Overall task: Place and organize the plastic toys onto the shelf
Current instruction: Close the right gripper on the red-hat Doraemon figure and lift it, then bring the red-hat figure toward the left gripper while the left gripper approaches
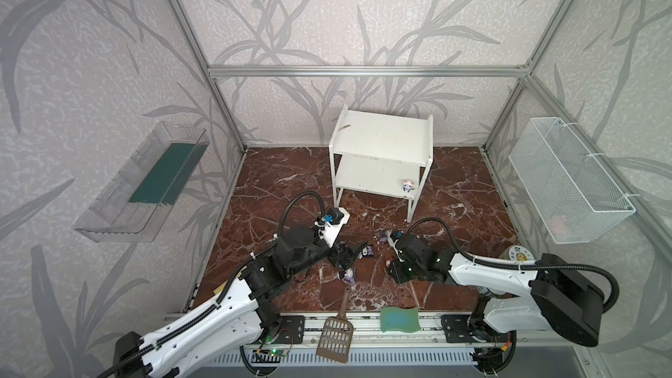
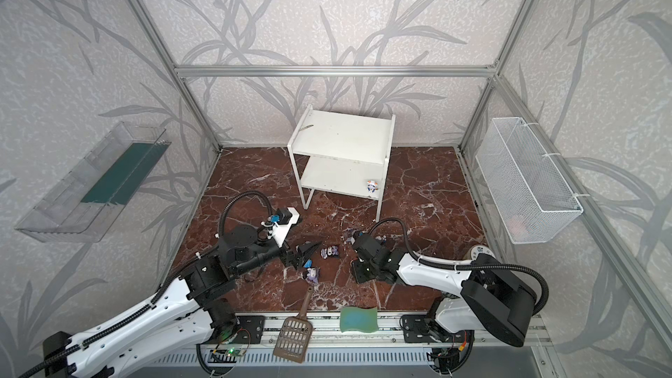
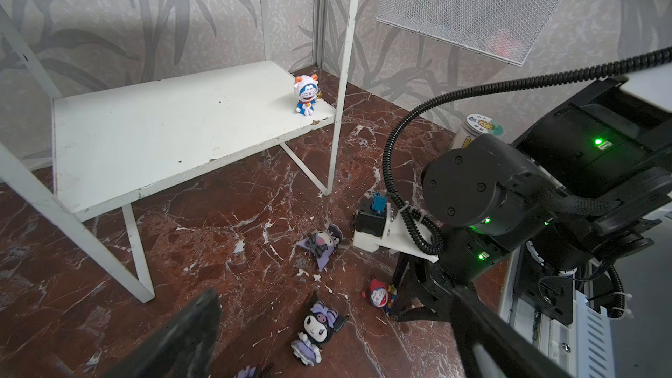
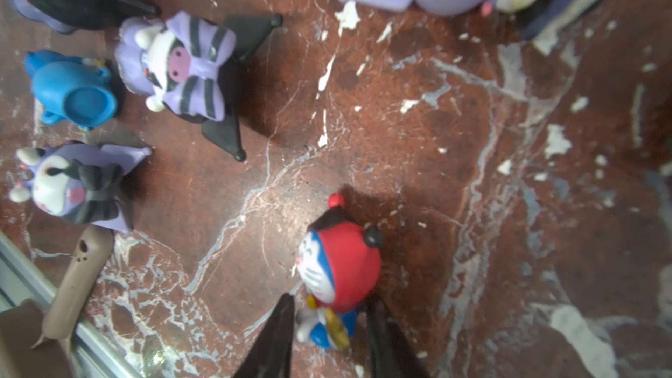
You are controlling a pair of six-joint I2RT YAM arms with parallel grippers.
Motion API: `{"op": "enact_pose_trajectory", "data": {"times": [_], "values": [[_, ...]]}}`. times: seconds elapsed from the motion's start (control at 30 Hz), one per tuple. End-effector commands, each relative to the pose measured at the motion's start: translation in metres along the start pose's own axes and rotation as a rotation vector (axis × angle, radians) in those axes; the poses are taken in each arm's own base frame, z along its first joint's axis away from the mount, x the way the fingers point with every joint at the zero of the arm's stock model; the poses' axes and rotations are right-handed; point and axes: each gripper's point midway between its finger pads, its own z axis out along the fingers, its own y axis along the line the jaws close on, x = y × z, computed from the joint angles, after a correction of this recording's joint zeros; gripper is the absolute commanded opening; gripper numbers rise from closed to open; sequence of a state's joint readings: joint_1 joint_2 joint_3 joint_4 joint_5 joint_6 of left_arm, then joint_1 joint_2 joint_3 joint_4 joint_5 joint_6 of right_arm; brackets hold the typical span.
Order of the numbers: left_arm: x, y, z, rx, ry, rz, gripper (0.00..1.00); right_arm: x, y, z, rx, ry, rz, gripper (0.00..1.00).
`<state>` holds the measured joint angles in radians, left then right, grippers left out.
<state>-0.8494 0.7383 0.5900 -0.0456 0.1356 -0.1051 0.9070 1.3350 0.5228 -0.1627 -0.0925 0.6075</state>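
The white shelf (image 1: pixel 381 136) stands at the back; one white-headed blue toy (image 1: pixel 408 186) stands at the right end of its lower board (image 3: pixel 163 140). My right gripper (image 4: pixel 332 303) points down at the floor, its fingers (image 4: pixel 283 325) closing on both sides of a red-capped blue toy (image 4: pixel 342 267). My left gripper (image 3: pixel 334 292) is open well above the floor, and a purple, black-eared toy (image 3: pixel 320 325) lies on the floor below it. More purple toys (image 4: pixel 182 67) (image 4: pixel 69 187) and a blue toy (image 4: pixel 72 92) lie on the floor nearby, and two purple ones (image 1: pixel 365 252) (image 1: pixel 347 274) show in both top views.
A brown slotted scoop (image 1: pixel 336 332) and a green wavy sponge (image 1: pixel 399 319) lie on the front rail. A wire mesh basket (image 1: pixel 567 180) hangs on the right wall, a clear tray (image 1: pixel 145 180) on the left wall. A small round jar (image 1: pixel 518 252) stands behind the right arm.
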Motion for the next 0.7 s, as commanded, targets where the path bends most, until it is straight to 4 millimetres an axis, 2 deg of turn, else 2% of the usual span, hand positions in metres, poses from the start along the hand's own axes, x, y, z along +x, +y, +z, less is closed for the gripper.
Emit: {"op": "enact_pose_trajectory", "data": {"times": [0.0,0.13,0.3,0.43,0.67], "values": [[-0.012,-0.002,-0.004,0.005,-0.026,0.005,0.99,0.018,-0.011,0.003,0.052,0.073,-0.011,0.27],[-0.012,-0.003,-0.003,0.007,-0.023,0.004,0.99,0.013,-0.005,0.002,0.02,0.049,-0.028,0.21],[-0.01,-0.007,-0.005,0.028,-0.007,-0.013,0.99,-0.004,0.023,-0.015,-0.124,-0.055,-0.113,0.18],[-0.003,-0.012,-0.004,0.063,0.017,-0.02,0.99,-0.02,0.043,-0.045,-0.228,-0.18,-0.2,0.18],[-0.004,-0.04,0.001,0.22,0.044,-0.022,0.99,-0.037,0.078,-0.111,-0.459,-0.446,-0.305,0.18]]}}
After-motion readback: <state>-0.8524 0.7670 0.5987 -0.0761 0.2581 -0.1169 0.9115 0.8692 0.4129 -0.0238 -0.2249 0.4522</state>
